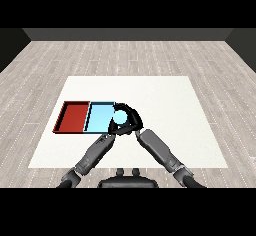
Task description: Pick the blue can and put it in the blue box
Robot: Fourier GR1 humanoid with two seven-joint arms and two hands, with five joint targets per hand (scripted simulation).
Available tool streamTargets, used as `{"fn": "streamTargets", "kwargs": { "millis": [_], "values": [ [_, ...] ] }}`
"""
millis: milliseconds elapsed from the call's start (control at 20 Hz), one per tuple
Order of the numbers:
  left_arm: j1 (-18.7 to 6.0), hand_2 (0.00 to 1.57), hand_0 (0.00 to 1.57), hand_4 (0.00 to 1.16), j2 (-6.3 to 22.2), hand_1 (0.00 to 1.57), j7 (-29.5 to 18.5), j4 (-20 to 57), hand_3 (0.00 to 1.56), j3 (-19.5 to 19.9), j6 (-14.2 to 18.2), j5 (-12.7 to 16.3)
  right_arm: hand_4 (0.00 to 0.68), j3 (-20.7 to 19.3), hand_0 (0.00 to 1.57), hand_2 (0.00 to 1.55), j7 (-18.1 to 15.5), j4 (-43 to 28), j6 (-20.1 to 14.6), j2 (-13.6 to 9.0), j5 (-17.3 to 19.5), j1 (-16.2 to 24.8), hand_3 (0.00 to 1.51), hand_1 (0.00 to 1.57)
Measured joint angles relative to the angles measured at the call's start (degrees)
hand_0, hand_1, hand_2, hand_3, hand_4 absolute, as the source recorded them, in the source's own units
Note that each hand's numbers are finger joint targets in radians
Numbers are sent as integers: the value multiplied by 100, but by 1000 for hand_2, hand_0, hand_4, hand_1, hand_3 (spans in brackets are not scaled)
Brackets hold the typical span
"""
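The blue can (120,116) shows as a pale blue disc at the right edge of the light blue tray (99,117). My right hand (133,118) is curled round the can, its black fingers arching over the can's far and right sides. My left hand (113,130) sits just below the can at the tray's near right corner, merging with the dark shape of the right hand. Whether the can rests on the tray or is held above it cannot be told.
A red tray (73,116) lies directly left of the blue one, sharing a wall. Both trays sit on the left part of the white table (165,105). My two forearms converge in front of the trays.
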Motion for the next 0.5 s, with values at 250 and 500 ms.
{"fn": "streamTargets", "kwargs": {
  "millis": [250,500],
  "values": [
    [-56,1558,1571,1136,-9,1571,-13,47,1487,6,27,40,0,-55,0,0,130,-183,1,14,84,50,0,0],
    [16,1571,1571,1134,13,1571,56,7,1506,182,-3,-248,0,-294,0,0,235,-392,218,31,208,315,0,0]
  ]
}}
